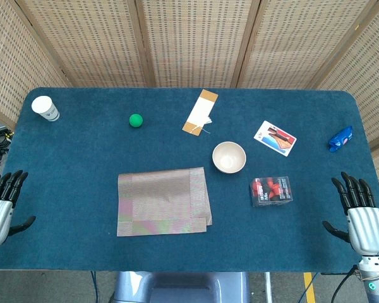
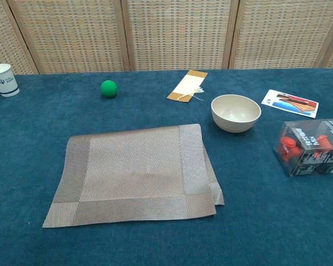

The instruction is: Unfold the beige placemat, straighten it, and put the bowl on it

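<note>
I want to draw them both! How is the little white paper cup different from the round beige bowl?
The white paper cup is tall and narrow; the beige round bowl is wide and low. The cup has blue print on its side; the bowl is plain. The cup stands at the table's far left corner; the bowl sits near the middle, right of the folded beige woven placemat. Both stand upright, open at the top, and the bowl looks empty.

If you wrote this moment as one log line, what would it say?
placemat: folded, untouched | bowl: on table, right of mat | left hand: open | right hand: open
</note>
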`<state>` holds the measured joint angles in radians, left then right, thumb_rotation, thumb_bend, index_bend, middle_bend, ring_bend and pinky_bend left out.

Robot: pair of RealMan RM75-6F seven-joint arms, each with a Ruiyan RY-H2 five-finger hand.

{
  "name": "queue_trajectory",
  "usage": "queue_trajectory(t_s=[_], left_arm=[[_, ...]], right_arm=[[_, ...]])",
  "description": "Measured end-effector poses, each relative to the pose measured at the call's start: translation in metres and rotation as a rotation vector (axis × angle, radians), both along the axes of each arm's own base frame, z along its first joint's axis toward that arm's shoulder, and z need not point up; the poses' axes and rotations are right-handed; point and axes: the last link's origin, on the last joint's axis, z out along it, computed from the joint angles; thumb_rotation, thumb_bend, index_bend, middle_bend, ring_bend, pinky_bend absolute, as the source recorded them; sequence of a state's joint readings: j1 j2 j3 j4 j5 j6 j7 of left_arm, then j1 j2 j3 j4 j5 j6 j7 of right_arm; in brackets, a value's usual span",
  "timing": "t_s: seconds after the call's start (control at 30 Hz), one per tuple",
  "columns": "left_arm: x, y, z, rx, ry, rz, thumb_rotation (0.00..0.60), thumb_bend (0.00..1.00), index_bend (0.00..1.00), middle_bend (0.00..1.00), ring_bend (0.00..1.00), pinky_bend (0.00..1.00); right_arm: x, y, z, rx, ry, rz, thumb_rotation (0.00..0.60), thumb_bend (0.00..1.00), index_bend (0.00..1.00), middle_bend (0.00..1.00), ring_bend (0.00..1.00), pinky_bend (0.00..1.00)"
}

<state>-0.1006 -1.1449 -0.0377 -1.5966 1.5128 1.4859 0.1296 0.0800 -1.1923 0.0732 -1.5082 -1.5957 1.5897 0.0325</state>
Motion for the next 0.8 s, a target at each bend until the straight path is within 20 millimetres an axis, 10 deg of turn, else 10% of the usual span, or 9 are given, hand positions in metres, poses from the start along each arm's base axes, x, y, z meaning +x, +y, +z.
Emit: queue_trajectory(t_s=[0.8], left_arm=[[0.0033, 0.0008, -0.0036, -0.036, -0.008, -0.015, 0.600, 0.18, 0.00, 0.00, 0.00, 0.00]], right_arm=[[-0.0032, 0.0001, 0.0015, 0.024, -0.004, -0.027, 0.600, 0.05, 0.09, 0.00, 0.00, 0.00]])
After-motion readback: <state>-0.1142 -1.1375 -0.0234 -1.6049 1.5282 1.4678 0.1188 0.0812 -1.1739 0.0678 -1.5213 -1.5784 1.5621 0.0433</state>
